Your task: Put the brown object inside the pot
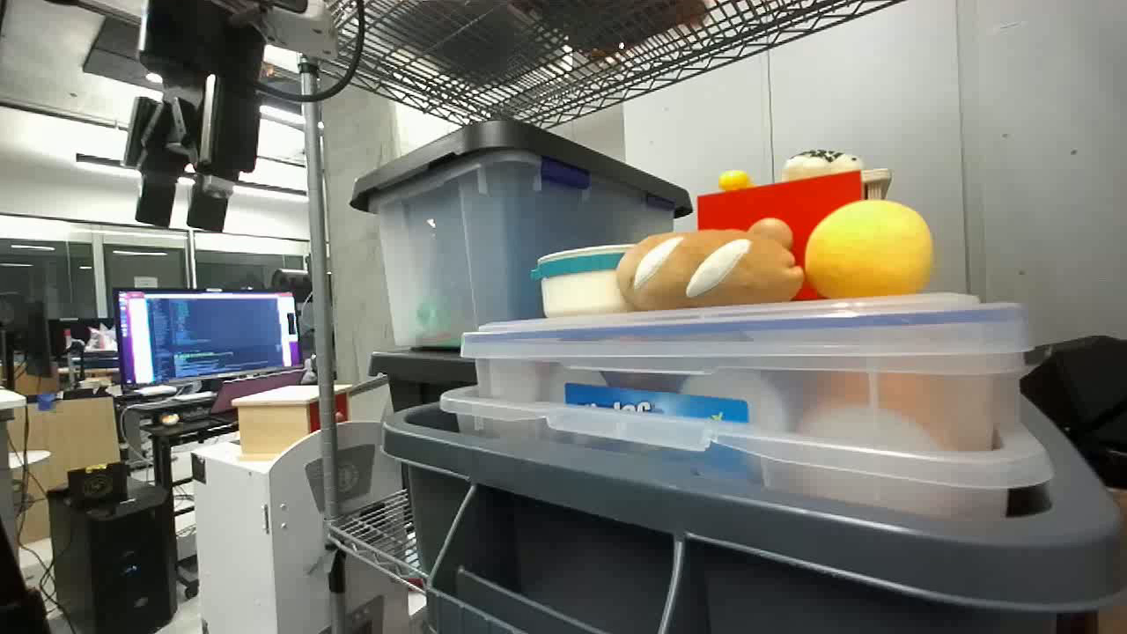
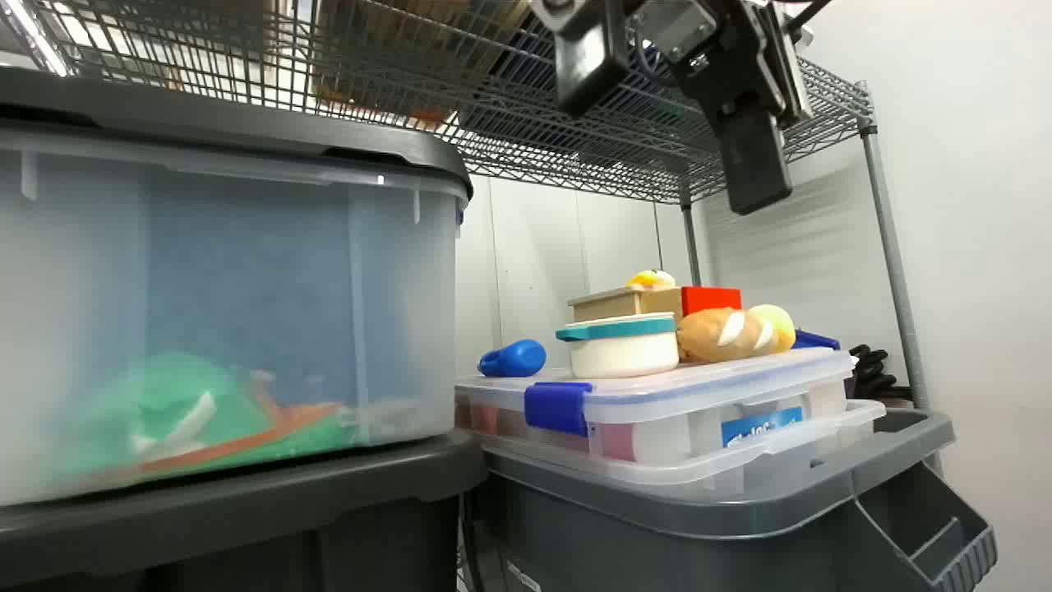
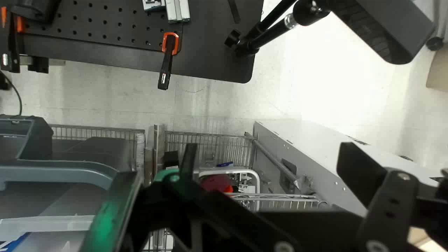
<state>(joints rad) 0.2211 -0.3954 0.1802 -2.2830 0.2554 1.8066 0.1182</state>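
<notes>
The brown object is a golden-brown bread loaf with white slashes (image 1: 713,269); it also shows in an exterior view (image 2: 727,333). It lies on the lid of a clear plastic box. The pot (image 1: 585,282) is squat and cream with a teal band near its rim; it stands directly beside the bread, also in an exterior view (image 2: 625,358). Its inside is hidden by the low view. My gripper (image 1: 182,211) is open and empty, high up and apart from both; it also shows in an exterior view (image 2: 667,156). In the wrist view my open fingers (image 3: 269,155) face the floor and shelf; bread and pot are out of view.
The clear box (image 1: 748,352) sits on a grey bin (image 1: 748,519). A yellow ball (image 1: 869,249) and red block (image 1: 757,207) are by the bread. A blue object (image 2: 514,359) lies near the pot. A tall lidded bin (image 1: 502,238) stands beside. A wire shelf (image 2: 526,140) hangs above; a post (image 1: 319,308) stands in front.
</notes>
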